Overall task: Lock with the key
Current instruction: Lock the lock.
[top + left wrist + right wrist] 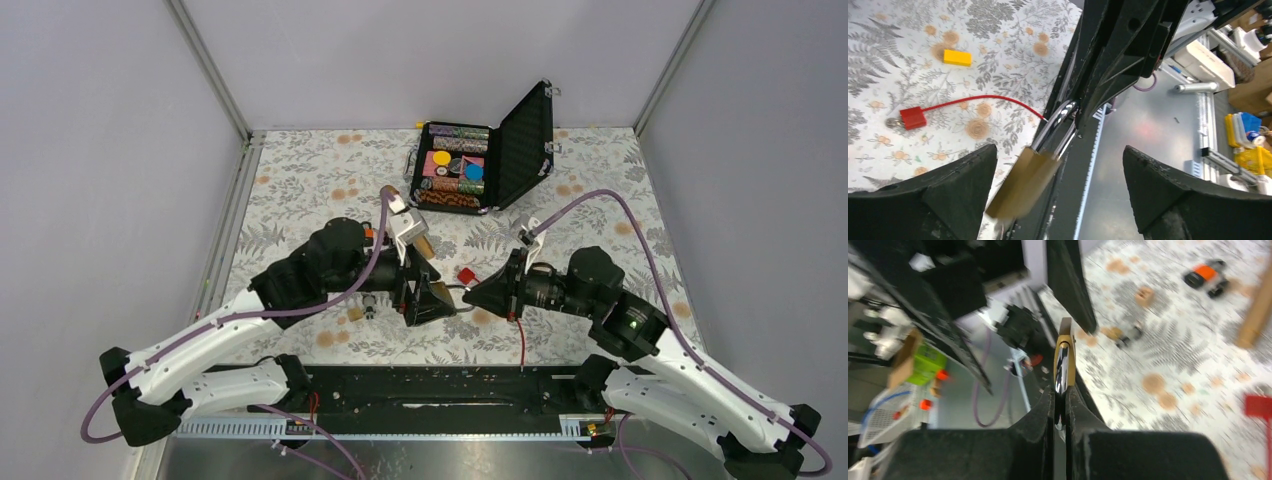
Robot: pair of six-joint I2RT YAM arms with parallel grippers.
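A brass padlock [1023, 185] hangs tilted in the air, and its steel shackle [1055, 122] is pinched in my right gripper [1061, 390], which is shut on it. The right wrist view shows the padlock [1065, 347] edge-on, just past the fingertips. My left gripper [1059, 150] is open, with its jaws wide on either side of the brass body and touching nothing. The padlock's body is blurred. A silvery blurred bit shows at its lower end; I cannot tell whether this is the key. In the top view both grippers [428, 298] [472, 296] meet over the table's near middle.
A red tag [913, 117] with a thin red cable lies on the flowered cloth, and a yellow block [957, 57] lies beyond it. An open black case [480, 160] of coloured chips stands at the back. Small loose parts [362, 311] lie beside the left arm. A wooden stick lies behind it.
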